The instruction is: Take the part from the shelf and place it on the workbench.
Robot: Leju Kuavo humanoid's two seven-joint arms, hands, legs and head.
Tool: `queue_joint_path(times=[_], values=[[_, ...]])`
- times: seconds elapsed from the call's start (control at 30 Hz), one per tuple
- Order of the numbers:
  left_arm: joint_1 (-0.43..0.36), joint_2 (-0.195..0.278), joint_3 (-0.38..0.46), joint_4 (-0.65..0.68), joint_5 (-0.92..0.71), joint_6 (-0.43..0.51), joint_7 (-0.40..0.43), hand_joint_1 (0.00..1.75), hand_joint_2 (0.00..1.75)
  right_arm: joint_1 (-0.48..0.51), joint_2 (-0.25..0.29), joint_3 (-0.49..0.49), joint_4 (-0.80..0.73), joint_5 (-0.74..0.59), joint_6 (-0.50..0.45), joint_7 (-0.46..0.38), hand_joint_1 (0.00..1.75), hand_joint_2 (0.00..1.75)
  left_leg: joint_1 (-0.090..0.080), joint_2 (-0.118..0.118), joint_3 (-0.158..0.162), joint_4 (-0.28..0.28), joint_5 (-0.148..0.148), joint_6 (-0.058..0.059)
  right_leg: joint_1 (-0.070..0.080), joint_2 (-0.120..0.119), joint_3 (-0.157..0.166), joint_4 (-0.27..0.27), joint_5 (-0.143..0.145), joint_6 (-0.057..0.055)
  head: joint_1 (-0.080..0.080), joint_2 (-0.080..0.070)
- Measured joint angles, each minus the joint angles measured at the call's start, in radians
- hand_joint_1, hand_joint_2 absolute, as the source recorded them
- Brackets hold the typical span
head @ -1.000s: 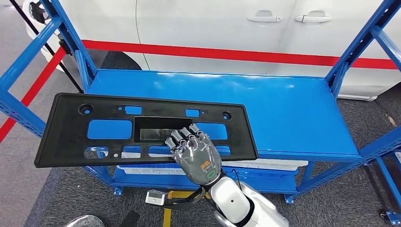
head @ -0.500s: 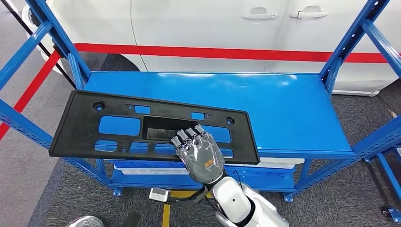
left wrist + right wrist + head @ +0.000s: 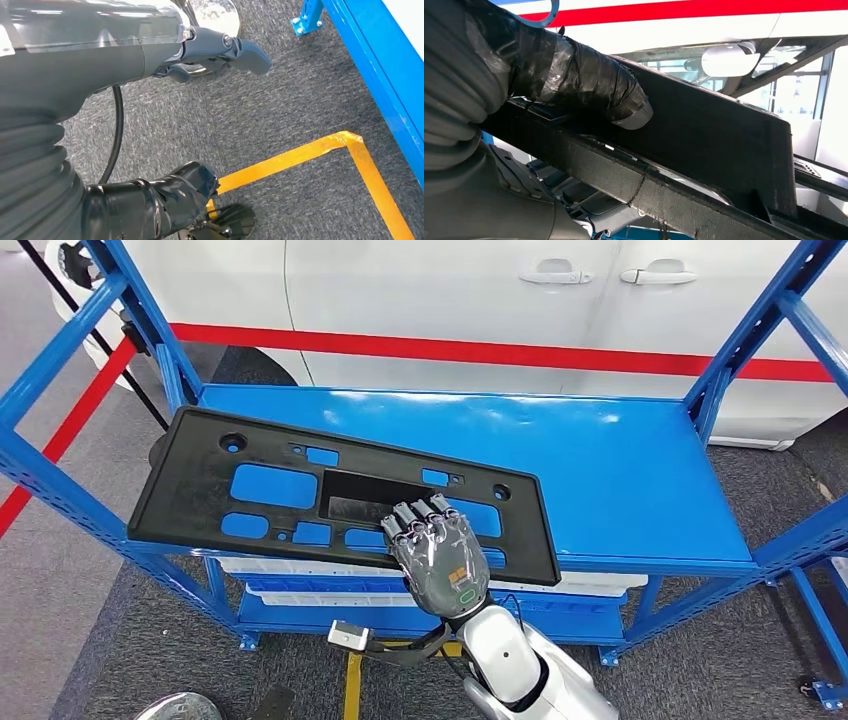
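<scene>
- Head view: the right hand (image 3: 440, 555) grips the near long edge of the part (image 3: 340, 495), a flat, matte black plastic panel pierced with rounded cut-outs. The part is above the front left of the glossy blue shelf (image 3: 610, 470), its left end past the left upright; the shelf's right third lies bare.
- Left wrist view: the left hand (image 3: 200, 45) hangs over grey carpet (image 3: 280, 110), fingers loosely curled and holding nothing, beside yellow floor tape (image 3: 320, 150).
- Right wrist view: the taped thumb (image 3: 589, 85) presses on the part's smooth back.

No text, label or number is legible anywhere.
</scene>
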Motion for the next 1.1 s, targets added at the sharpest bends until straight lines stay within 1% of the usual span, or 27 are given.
queue_joint_path(times=[0.03, 0.07, 0.1, 0.13, 0.2, 0.23, 0.27, 0.3, 0.37, 0.4, 0.43, 0.47, 0.53, 0.57, 0.6, 0.67, 0.73, 0.77, 0.8, 0.87, 0.9, 0.93, 0.97, 1.0, 1.03, 1.07, 1.1], values=[[0.000, 0.000, 0.000, 0.000, 0.000, 0.000, 0.000, 0.00, 1.75, 0.000, 0.000, -0.002, 0.000, -0.001, 0.000, -0.001, 1.75, 1.75, -0.001, -0.001, -0.002, 0.004, -0.002, -0.003, 0.000, 0.000, 0.031, -0.062, 0.022, -0.001, 0.000, 0.000], [-0.001, 0.000, 0.000, 0.000, 0.000, 0.001, 0.000, 0.00, 1.75, -0.001, 0.000, -0.004, -0.001, -0.001, -0.001, -0.001, 1.75, 1.75, -0.002, -0.001, -0.006, 0.009, -0.003, -0.008, 0.001, 0.000, 0.051, -0.106, 0.034, -0.004, 0.000, 0.000], [-0.001, 0.000, 0.000, 0.000, 0.000, 0.002, 0.000, 0.00, 1.75, -0.001, 0.000, -0.006, -0.001, -0.002, -0.001, -0.002, 1.75, 1.75, -0.004, -0.001, -0.009, 0.012, -0.003, -0.013, 0.002, 0.001, 0.058, -0.125, 0.035, -0.006, 0.000, 0.000], [-0.001, 0.000, 0.000, 0.000, 0.000, 0.003, 0.001, 0.00, 1.75, 0.000, 0.000, -0.008, -0.001, -0.003, -0.002, -0.002, 1.75, 1.75, -0.005, -0.001, -0.012, 0.013, 0.000, -0.018, 0.005, 0.002, 0.057, -0.126, 0.035, -0.010, -0.001, 0.000], [0.000, 0.000, 0.000, 0.000, 0.000, 0.004, 0.001, 0.00, 1.75, 0.000, 0.000, -0.011, -0.001, -0.004, -0.003, -0.003, 1.75, 1.75, -0.003, -0.001, -0.016, 0.014, 0.002, -0.028, 0.005, 0.003, 0.054, -0.129, 0.043, -0.022, -0.001, 0.000], [0.000, 0.000, 0.000, 0.000, 0.000, 0.004, 0.001, 0.00, 1.75, 0.000, 0.000, -0.012, -0.001, -0.005, -0.003, -0.004, 1.75, 1.75, -0.002, -0.001, -0.021, 0.024, -0.009, -0.032, 0.004, 0.002, 0.053, -0.132, 0.048, -0.029, -0.001, 0.000], [0.000, 0.000, 0.000, 0.000, 0.000, 0.004, 0.001, 0.00, 1.75, -0.001, 0.000, -0.012, -0.002, -0.006, -0.004, -0.006, 1.75, 1.75, -0.001, -0.001, -0.032, 0.051, -0.031, -0.037, 0.003, 0.001, 0.051, -0.135, 0.053, -0.036, -0.001, 0.000], [0.000, 0.000, 0.000, 0.000, 0.000, 0.005, 0.001, 0.00, 1.75, -0.001, 0.001, -0.012, -0.002, -0.007, -0.006, -0.008, 1.75, 1.75, 0.000, -0.001, -0.050, 0.097, -0.064, -0.041, 0.002, -0.001, 0.049, -0.137, 0.056, -0.041, -0.001, 0.000], [0.000, 0.000, 0.000, 0.000, 0.000, 0.005, 0.001, 0.00, 1.75, 0.000, 0.001, -0.013, -0.002, -0.010, -0.008, -0.012, 1.75, 1.75, 0.000, -0.001, -0.097, 0.226, -0.134, -0.047, 0.005, -0.003, 0.040, -0.136, 0.062, -0.048, -0.001, 0.000], [0.001, 0.000, 0.000, 0.000, 0.000, 0.005, 0.001, 0.00, 1.75, 0.001, 0.001, -0.013, -0.002, -0.011, -0.009, -0.013, 1.75, 1.75, 0.001, -0.001, -0.113, 0.274, -0.152, -0.048, 0.007, -0.004, 0.036, -0.135, 0.064, -0.049, -0.001, 0.000], [0.001, 0.000, 0.000, 0.000, 0.000, 0.005, 0.001, 0.00, 1.75, 0.002, 0.001, -0.013, -0.002, -0.013, -0.009, -0.014, 1.75, 1.75, 0.000, -0.001, -0.114, 0.291, -0.153, -0.047, 0.009, -0.004, 0.033, -0.133, 0.066, -0.050, -0.001, 0.000], [0.001, 0.000, 0.000, 0.000, 0.000, 0.005, 0.001, 0.00, 1.75, 0.002, 0.001, -0.013, -0.002, -0.013, -0.010, -0.015, 1.75, 1.75, 0.000, -0.001, -0.094, 0.265, -0.133, -0.043, 0.011, -0.004, 0.030, -0.131, 0.067, -0.050, -0.001, 0.000], [0.000, 0.000, 0.000, 0.000, 0.000, 0.005, 0.001, 0.00, 1.75, 0.002, 0.001, -0.013, -0.004, -0.014, -0.010, -0.015, 1.75, 1.75, -0.005, -0.001, -0.016, 0.132, -0.077, -0.028, 0.013, -0.003, 0.028, -0.128, 0.069, -0.049, -0.001, 0.000], [-0.001, 0.000, 0.000, 0.000, 0.000, 0.005, 0.001, 0.00, 1.75, 0.002, 0.001, -0.013, -0.005, -0.014, -0.011, -0.015, 1.75, 1.75, -0.008, -0.001, 0.019, 0.068, -0.057, -0.021, 0.015, -0.003, 0.027, -0.126, 0.071, -0.046, -0.001, 0.000], [-0.002, 0.000, 0.000, 0.000, 0.000, 0.006, 0.001, 0.00, 1.75, 0.001, 0.001, -0.013, -0.006, -0.015, -0.011, -0.015, 1.75, 1.75, -0.012, -0.002, 0.039, 0.028, -0.049, -0.015, 0.014, -0.003, 0.024, -0.126, 0.074, -0.041, -0.001, 0.000], [-0.001, 0.001, 0.000, 0.000, 0.000, 0.006, 0.001, 0.00, 1.75, 0.001, 0.001, -0.013, -0.007, -0.015, -0.012, -0.015, 1.75, 1.75, -0.018, -0.002, 0.044, 0.006, -0.044, -0.010, 0.013, -0.004, 0.018, -0.127, 0.082, -0.028, -0.001, 0.000], [0.000, 0.000, 0.000, 0.000, 0.000, 0.007, 0.001, 0.00, 1.75, 0.001, 0.001, -0.013, -0.007, -0.015, -0.012, -0.015, 1.75, 1.75, -0.013, -0.001, 0.043, -0.007, -0.030, -0.004, 0.013, -0.003, 0.015, -0.128, 0.083, -0.016, -0.001, 0.000], [0.000, 0.000, 0.000, 0.000, 0.000, 0.007, 0.001, 0.00, 1.75, 0.001, 0.001, -0.014, -0.008, -0.015, -0.012, -0.015, 1.75, 1.75, -0.010, 0.001, 0.041, -0.014, -0.022, 0.001, 0.013, -0.002, 0.010, -0.115, 0.068, -0.010, 0.000, 0.000], [-0.001, 0.000, 0.000, 0.000, 0.000, 0.007, 0.001, 0.00, 1.75, 0.000, 0.000, -0.014, -0.008, -0.016, -0.013, -0.015, 1.75, 1.75, -0.007, 0.003, 0.038, -0.020, -0.013, 0.005, 0.013, -0.002, -0.003, -0.081, 0.040, -0.006, 0.000, 0.000], [-0.001, 0.000, 0.000, 0.000, 0.000, 0.007, 0.001, 0.00, 1.75, 0.001, 0.000, -0.014, -0.008, -0.017, -0.013, -0.016, 1.75, 1.75, -0.007, 0.006, 0.024, -0.019, -0.004, 0.010, 0.010, -0.002, -0.047, 0.038, -0.037, 0.000, 0.000, 0.000], [-0.001, 0.000, 0.000, 0.000, 0.000, 0.007, 0.001, 0.00, 1.75, 0.001, -0.001, -0.014, -0.008, -0.018, -0.013, -0.017, 1.75, 1.75, -0.007, 0.006, 0.016, -0.016, 0.000, 0.010, 0.008, -0.002, -0.068, 0.097, -0.065, 0.003, 0.000, 0.000], [0.000, 0.000, 0.000, 0.000, 0.000, 0.007, 0.001, 0.00, 1.75, 0.002, -0.002, -0.014, -0.008, -0.019, -0.013, -0.018, 1.75, 1.75, -0.007, 0.007, 0.008, -0.012, 0.002, 0.010, 0.007, -0.002, -0.074, 0.128, -0.075, 0.005, 0.000, 0.000], [0.001, 0.000, 0.000, 0.000, 0.000, 0.008, 0.001, 0.00, 1.75, 0.002, -0.003, -0.014, -0.008, -0.021, -0.013, -0.019, 1.75, 1.75, -0.007, 0.007, 0.000, -0.007, 0.004, 0.009, 0.006, -0.003, -0.062, 0.120, -0.065, 0.005, 0.000, 0.000], [0.001, 0.000, 0.000, 0.000, 0.000, 0.008, 0.001, 0.00, 1.75, 0.002, -0.003, -0.014, -0.009, -0.022, -0.013, -0.019, 1.75, 1.75, -0.007, 0.007, -0.006, -0.001, 0.005, 0.008, 0.005, -0.003, -0.030, 0.074, -0.040, 0.005, 0.000, 0.000], [0.001, -0.001, 0.000, 0.000, 0.000, 0.008, 0.001, 0.00, 1.75, 0.001, -0.003, -0.014, -0.009, -0.023, -0.013, -0.021, 1.75, 1.75, -0.007, 0.007, -0.011, 0.004, 0.006, 0.007, 0.005, -0.003, 0.013, 0.004, -0.015, 0.002, 0.000, 0.000], [0.000, -0.001, 0.000, 0.000, 0.000, 0.008, 0.001, 0.00, 1.75, 0.000, -0.003, -0.014, -0.009, -0.023, -0.013, -0.022, 1.75, 1.75, -0.009, 0.007, -0.015, 0.009, 0.007, 0.005, 0.006, -0.003, 0.049, -0.060, 0.005, -0.001, 0.000, 0.000], [0.000, -0.001, 0.000, 0.000, 0.000, 0.009, 0.001, 0.00, 1.75, 0.000, -0.003, -0.014, -0.010, -0.024, -0.013, -0.023, 1.75, 1.75, -0.010, 0.006, -0.020, 0.013, 0.009, 0.001, 0.008, -0.002, 0.073, -0.105, 0.016, -0.005, 0.000, 0.000]])
